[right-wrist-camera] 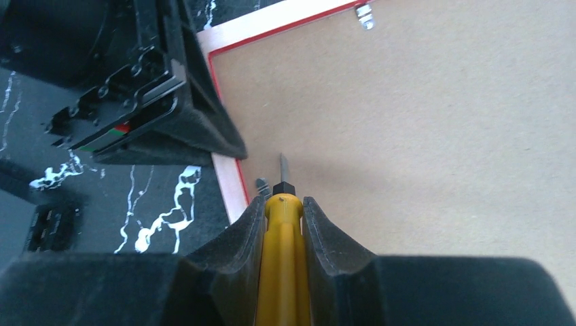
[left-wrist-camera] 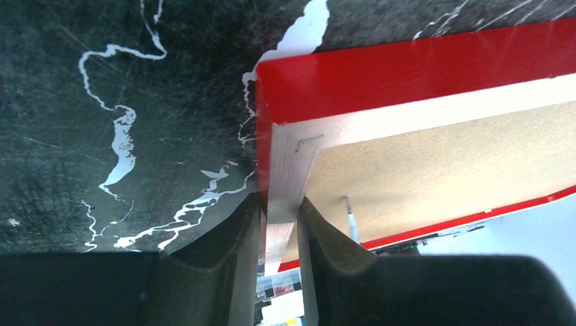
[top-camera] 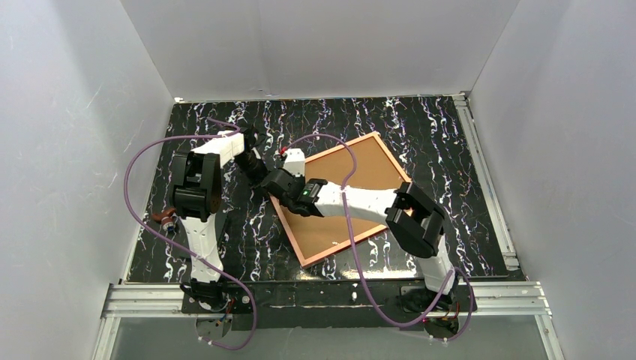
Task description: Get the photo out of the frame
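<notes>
Over black table (top-camera: 450, 135), left tool (left-wrist-camera: 278, 204) pinches frame (left-wrist-camera: 407, 71), right tool (right-wrist-camera: 282, 204) clamps screwdriver (right-wrist-camera: 282, 272).

Left arm (top-camera: 223, 146): white moulded links behind the tool, alternating with chunky black joint housings, ending in a black base block (top-camera: 202, 289) at the end farthest from the tool. Right arm (top-camera: 360, 202): same build, with a white link directly behind the tool and a large black housing further back. Left tool (left-wrist-camera: 278, 204): two dark grey wedge-shaped fingers (left-wrist-camera: 231, 258), matt and grainy, tapering to the tips, with a black body behind them. Right tool (right-wrist-camera: 282, 204): an identical pair; the left tool has a small green marking (top-camera: 306, 193) on the black housing just behind it. Purple cables (top-camera: 139, 161): one thin lead per arm, running in loose loops from behind each tool to the base.
</notes>
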### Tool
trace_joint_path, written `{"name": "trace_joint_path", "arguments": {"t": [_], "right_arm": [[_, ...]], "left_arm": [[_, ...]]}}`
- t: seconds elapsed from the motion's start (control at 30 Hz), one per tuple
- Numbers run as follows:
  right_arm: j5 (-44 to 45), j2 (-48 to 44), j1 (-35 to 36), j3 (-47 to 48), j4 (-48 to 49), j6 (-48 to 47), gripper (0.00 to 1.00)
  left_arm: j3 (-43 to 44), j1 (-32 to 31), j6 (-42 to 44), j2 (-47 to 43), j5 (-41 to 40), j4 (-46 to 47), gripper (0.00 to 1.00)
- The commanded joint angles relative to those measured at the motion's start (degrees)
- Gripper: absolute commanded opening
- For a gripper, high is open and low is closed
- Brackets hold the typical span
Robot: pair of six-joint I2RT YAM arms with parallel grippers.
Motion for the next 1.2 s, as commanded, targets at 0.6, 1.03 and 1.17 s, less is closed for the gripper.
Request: {"name": "trace_joint_path", "arguments": {"t": [0.6,1.03,1.17], "right_arm": [[-14.99,-44.67,-3.88,-33.24,-7.4,0.7,0.01],[-15.83,-61.38,-3.99,-44.8,-3.76,2.97,0.01],[-16.39,-65.04,-3.98,-47.86,-3.25,4.89,0.01]], "left_arm": [[-7.54,-0.67,5.2,-17.84,-1.96,-8.59,0.78],[-37.95,-13.25,-9.28,-40.84,-1.42,-0.16,0.77],[-42.28,-16.74,-13.63,-43.09,-4.37,4.85,0.77]]}}
